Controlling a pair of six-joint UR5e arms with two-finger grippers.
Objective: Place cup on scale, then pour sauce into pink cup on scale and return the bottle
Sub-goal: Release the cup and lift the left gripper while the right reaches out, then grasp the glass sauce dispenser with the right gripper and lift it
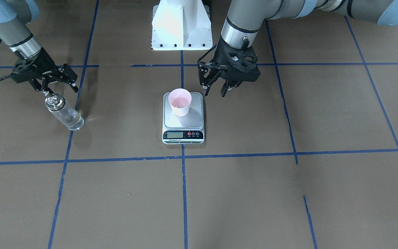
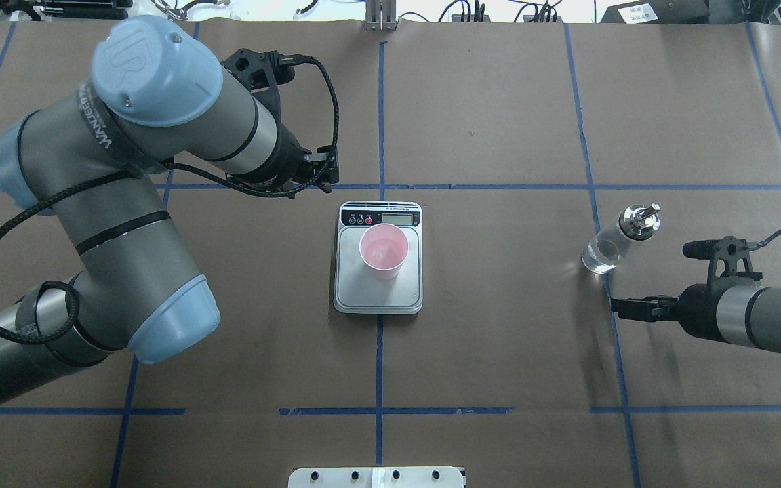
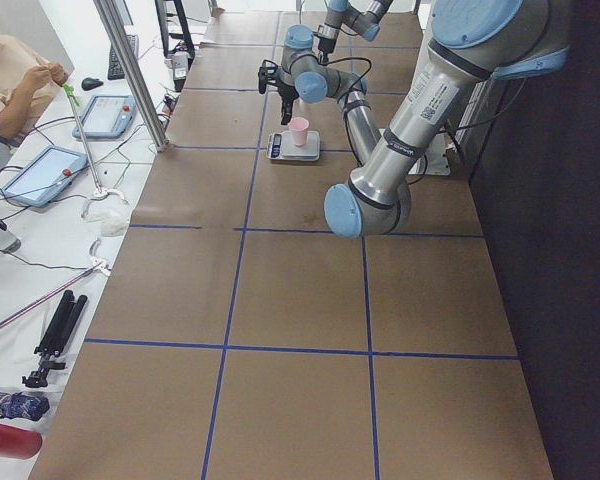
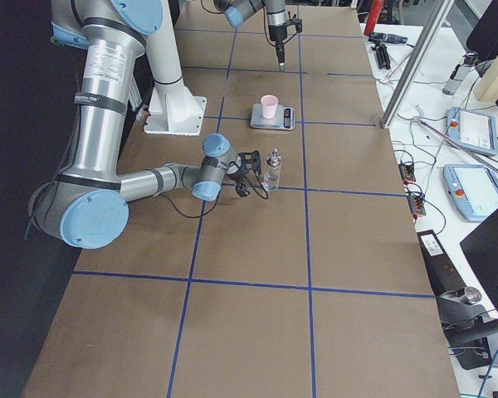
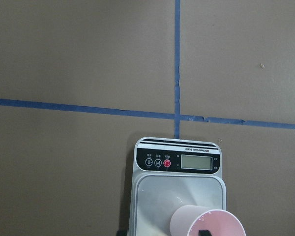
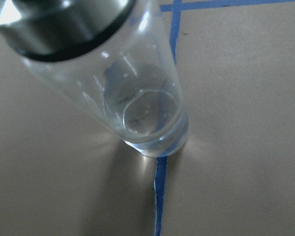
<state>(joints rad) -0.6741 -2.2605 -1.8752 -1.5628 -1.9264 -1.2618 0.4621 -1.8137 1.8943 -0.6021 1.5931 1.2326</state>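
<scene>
At the worktop's [image 2: 499, 339] centre the pink cup [image 2: 384, 251] stands on the scale [image 2: 377, 298]; the pour looks done.
Seen from overhead, the bottle [image 2: 615, 238] stands at 3 o'clock of the scale. The right hand [image 1: 62, 90] is beside it, spread wide and empty, and is drawing away from the glass. The left hand [image 1: 214, 92] hangs spread and empty at 10 o'clock. The clear sauce [image 6: 150, 140] barely shows, but some is in the cup.

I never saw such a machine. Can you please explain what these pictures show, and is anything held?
This is a robot with two arms at a table, each ending in a two-finger pincer. Four fixed cameras look from the front, from above and from both ends; two sit on the wrists. A pink cup stands on a kitchen scale. A glass bottle stands on the table. The left pincer is open beside the cup, the right pincer open near the bottle. Nothing is held.
</scene>
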